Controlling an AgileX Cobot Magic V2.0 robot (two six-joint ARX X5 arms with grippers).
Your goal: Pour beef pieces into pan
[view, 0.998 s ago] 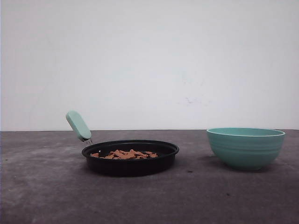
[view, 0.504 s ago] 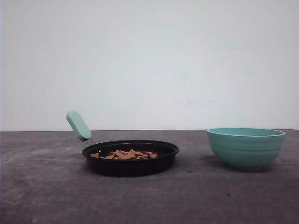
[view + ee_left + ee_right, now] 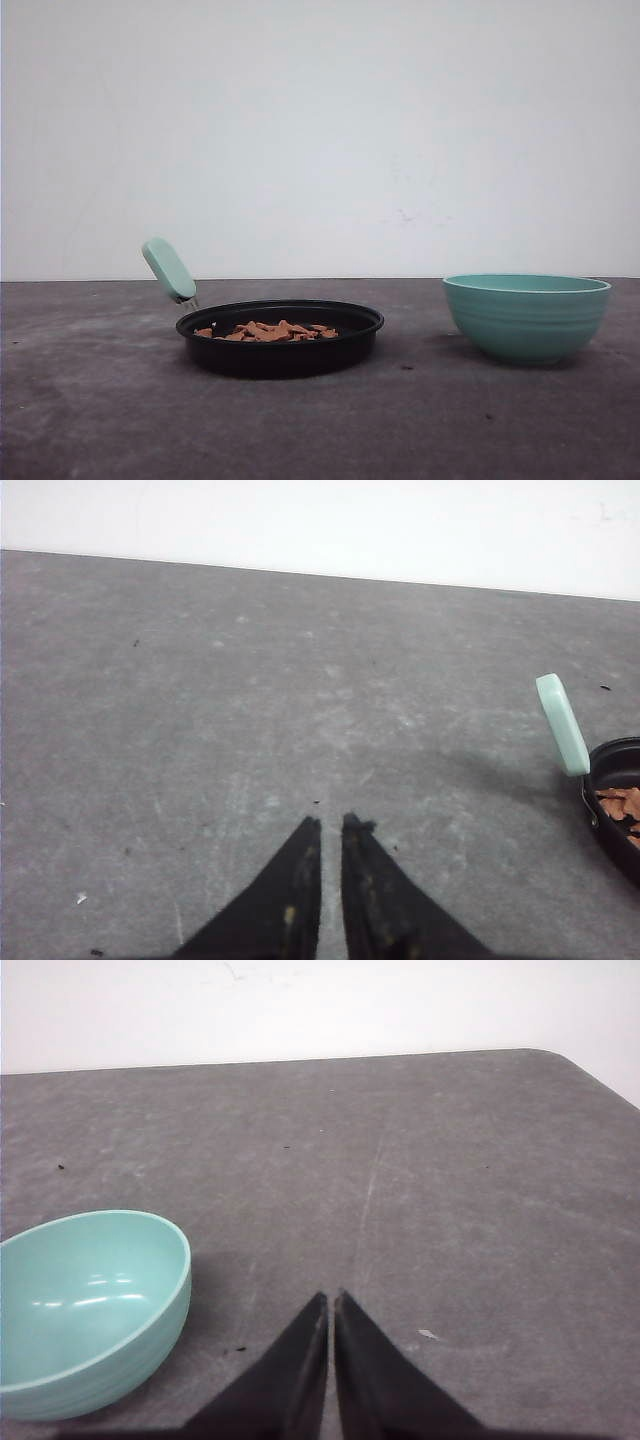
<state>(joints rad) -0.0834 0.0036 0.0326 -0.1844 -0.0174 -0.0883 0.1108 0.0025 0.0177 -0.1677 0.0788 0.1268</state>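
Beef pieces (image 3: 268, 330) in pan (image 3: 280, 345), end effectors closed

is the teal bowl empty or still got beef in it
Empty. The right wrist view looks into the teal bowl and shows bare glaze; the beef pieces lie in the pan.

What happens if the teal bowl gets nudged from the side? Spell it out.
The teal bowl would probably slide rather than roll, since it sits upright on the table. Its rounded sides narrowing downward suggest a high push might rock it. It looks empty, so it is likely light and easily shoved.
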